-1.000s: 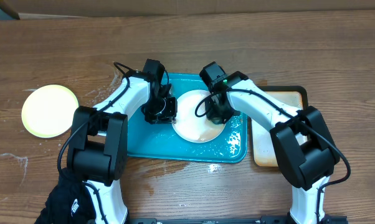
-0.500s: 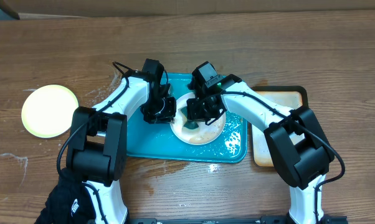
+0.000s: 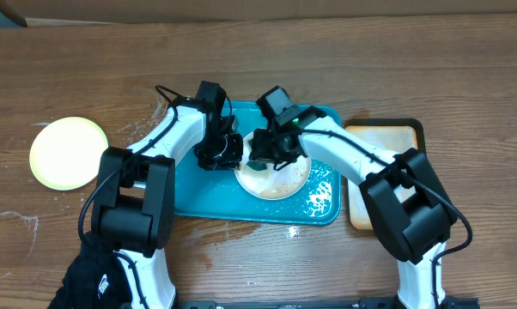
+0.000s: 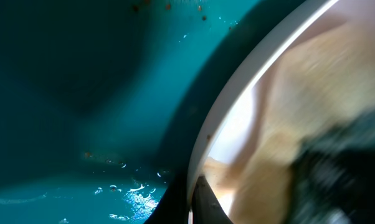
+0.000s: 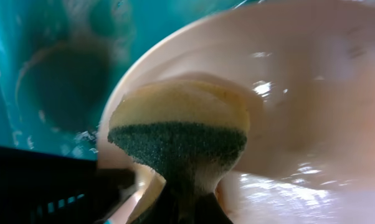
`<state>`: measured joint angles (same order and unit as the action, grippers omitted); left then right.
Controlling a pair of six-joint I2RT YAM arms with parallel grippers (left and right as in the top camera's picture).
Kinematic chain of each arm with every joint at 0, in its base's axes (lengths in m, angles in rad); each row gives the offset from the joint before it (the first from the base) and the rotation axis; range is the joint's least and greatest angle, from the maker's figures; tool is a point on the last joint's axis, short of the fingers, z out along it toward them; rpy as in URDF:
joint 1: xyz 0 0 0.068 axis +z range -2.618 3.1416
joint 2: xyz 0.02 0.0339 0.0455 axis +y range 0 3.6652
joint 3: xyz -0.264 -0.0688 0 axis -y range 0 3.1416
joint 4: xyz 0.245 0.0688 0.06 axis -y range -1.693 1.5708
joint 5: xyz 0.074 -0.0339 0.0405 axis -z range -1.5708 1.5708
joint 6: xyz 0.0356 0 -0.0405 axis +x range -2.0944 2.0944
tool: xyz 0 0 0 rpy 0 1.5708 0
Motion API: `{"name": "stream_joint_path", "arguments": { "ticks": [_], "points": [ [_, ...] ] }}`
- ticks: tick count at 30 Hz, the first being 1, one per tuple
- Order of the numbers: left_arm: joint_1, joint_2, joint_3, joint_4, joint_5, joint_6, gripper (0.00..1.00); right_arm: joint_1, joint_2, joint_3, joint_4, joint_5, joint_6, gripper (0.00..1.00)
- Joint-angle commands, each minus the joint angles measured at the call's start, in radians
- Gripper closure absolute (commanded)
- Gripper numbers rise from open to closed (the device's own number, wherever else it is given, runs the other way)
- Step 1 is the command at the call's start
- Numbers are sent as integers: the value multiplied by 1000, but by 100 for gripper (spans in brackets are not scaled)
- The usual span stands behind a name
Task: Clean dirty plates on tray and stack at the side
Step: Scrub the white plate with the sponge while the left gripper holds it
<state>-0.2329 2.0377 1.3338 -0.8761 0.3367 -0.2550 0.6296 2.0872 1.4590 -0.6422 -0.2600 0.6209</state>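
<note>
Handling: your white plate (image 3: 280,178) looks stiff, light and slippery (a wet film glints on it); hold it by the rim.
Look: round, shallow, smeared beige.
Place: middle of the teal tray (image 3: 198,196), slightly toward its right edge.
Left pincer (image 3: 222,154): closed on the plate's left rim, apparently tipping it.
Right pincer (image 5: 182,208): clamped on a yellow-and-green sponge (image 5: 178,124) touching the plate.
Stack side: a yellow-green plate (image 3: 68,153) sits near the desk's (image 3: 413,51) left edge.
</note>
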Motion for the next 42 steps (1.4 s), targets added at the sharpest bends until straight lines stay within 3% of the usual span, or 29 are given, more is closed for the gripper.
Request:
{"name": "stream_joint_path", "arguments": {
  "ticks": [1,13,25,37,42],
  "points": [
    [5,58,-48,0,-125,0,96,31,3,8,11,-10,92,96],
    [5,58,-48,-6,-126,0,96,94,3,-113,13,120,116,96],
    [6,58,-48,-10,-127,2,96,10,3,-129,-128,578,61,96],
    [6,58,-48,-10,-130,9,96,-90,3,-126,-140,627,51,96],
    [6,58,-48,-5,-137,8,96,-93,2,-67,-222,653,32,96]
  ]
}}
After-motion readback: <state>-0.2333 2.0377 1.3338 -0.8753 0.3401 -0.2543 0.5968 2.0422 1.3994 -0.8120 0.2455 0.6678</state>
